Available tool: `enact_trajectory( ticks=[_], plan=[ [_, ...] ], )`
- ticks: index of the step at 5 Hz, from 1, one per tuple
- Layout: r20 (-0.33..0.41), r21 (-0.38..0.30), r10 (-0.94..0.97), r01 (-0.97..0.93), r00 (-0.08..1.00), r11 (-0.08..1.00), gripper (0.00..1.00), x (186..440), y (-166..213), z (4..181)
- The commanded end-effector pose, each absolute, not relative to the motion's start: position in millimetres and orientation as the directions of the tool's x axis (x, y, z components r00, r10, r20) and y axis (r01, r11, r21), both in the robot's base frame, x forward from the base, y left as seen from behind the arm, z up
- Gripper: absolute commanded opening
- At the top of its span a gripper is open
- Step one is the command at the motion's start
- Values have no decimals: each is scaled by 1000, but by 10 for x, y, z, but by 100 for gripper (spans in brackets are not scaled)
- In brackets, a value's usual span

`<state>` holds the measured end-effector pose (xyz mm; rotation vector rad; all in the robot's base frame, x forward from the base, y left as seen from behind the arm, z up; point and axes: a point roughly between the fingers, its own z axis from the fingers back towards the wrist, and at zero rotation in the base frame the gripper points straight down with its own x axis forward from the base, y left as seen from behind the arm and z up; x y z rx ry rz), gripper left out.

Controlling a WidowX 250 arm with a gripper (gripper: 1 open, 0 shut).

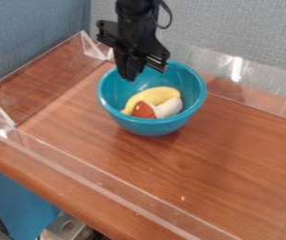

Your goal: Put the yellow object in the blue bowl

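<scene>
The yellow object [154,97], a curved banana-shaped toy, lies inside the blue bowl [183,112] on the wooden table, resting against a small red-and-white piece [149,110]. My black gripper [131,71] hangs just above the bowl's back-left rim, pointing down. Its fingers are pressed together with nothing between them. The gripper is apart from the yellow object.
Clear acrylic walls [33,70] fence the wooden tabletop [171,178] on the left, back and front. A blue-grey fabric panel [33,23] stands behind on the left. The bowl sits toward the back middle of the table.
</scene>
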<state>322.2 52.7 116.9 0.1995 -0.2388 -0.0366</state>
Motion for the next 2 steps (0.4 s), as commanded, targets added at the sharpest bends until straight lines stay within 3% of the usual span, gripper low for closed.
enact_trajectory(
  ticks=[1,2],
  plan=[
    [295,207,-62,0,953,978,0,3287,525,1387],
    [296,204,-61,-1,953,979,0,3290,520,1403]
  ],
)
